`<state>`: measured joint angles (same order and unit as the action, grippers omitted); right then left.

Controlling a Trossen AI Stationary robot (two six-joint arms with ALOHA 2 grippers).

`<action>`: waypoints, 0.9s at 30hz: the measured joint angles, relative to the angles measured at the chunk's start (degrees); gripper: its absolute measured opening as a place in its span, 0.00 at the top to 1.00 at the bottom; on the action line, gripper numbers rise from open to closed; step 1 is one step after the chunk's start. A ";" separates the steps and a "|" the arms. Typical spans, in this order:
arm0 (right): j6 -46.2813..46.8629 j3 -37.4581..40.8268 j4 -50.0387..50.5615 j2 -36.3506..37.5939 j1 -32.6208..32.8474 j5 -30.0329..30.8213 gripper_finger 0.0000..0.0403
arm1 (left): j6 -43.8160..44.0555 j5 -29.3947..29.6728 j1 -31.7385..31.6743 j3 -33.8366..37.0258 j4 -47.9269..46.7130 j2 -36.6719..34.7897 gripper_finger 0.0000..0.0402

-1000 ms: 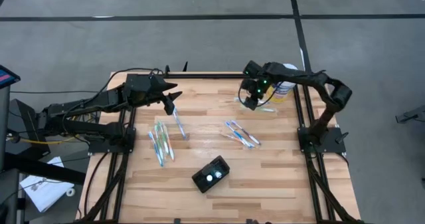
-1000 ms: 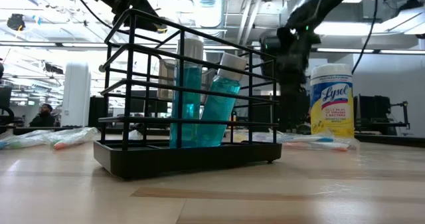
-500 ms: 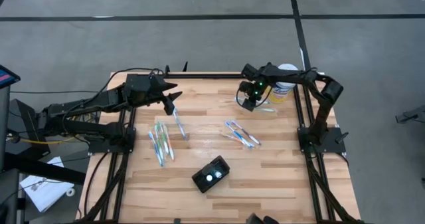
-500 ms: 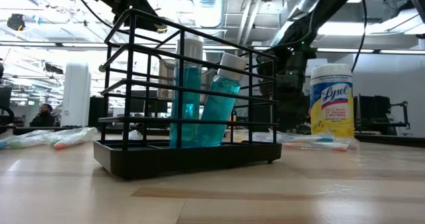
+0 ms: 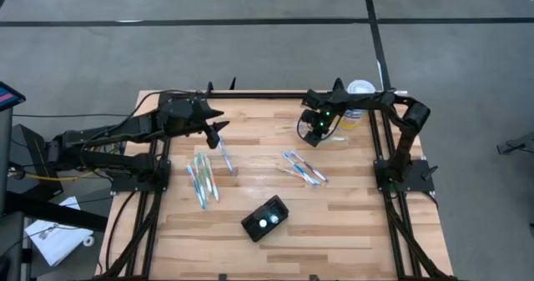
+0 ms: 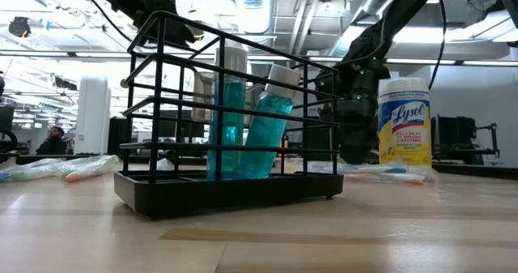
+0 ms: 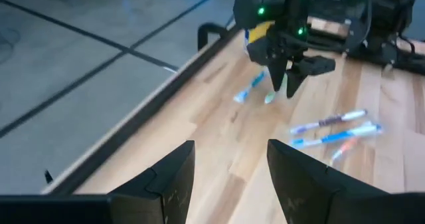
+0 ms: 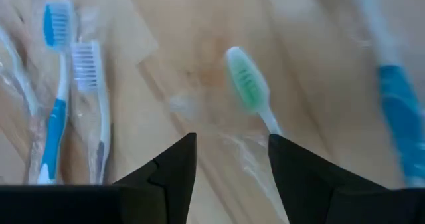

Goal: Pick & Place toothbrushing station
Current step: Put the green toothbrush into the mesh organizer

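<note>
The toothbrushing station [image 5: 265,218] is a small black holder with pale spots on top, standing near the table's front edge. In the low view it is a black wire rack [image 6: 227,119] holding two teal bottles. My right gripper [image 5: 315,132] hangs open at the far right, pointing down over a wrapped green-bristled toothbrush [image 8: 249,88] that lies on the table; its fingers [image 8: 229,174] stand just above the brush and touch nothing. My left gripper [image 5: 215,133] hovers open at the far left, above the table, with nothing between its fingers [image 7: 229,177].
A white-and-yellow wipes canister [image 5: 359,106] stands at the far right corner, close behind my right gripper. Loose toothbrushes lie in a group at the left [image 5: 202,177] and another in the middle [image 5: 302,168]. Bare wood lies around the station.
My right gripper has come down toward the toothbrushes beside the canister, staying open.
</note>
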<state>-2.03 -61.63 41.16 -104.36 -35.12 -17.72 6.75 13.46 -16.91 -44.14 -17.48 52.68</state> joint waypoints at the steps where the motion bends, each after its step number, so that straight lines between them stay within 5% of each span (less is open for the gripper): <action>1: 0.19 0.46 -0.96 0.00 0.24 -0.08 0.56 | 0.41 -0.46 0.00 0.74 0.21 -0.02 0.55; 8: 4.82 2.23 -6.31 0.13 0.18 2.65 0.61 | 1.25 -1.67 0.00 4.77 1.39 -0.02 0.55; 14: 7.02 2.41 -6.29 0.02 0.10 2.59 0.96 | 1.66 -2.74 0.00 4.83 2.03 -0.02 0.55; 27: 13.04 -3.43 -7.16 5.84 3.70 -1.83 1.00 | 2.96 -3.37 0.00 4.83 4.07 -0.02 0.55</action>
<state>11.01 -65.06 34.00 -98.52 -31.42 -19.55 9.71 10.09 -16.91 -39.31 -13.41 52.66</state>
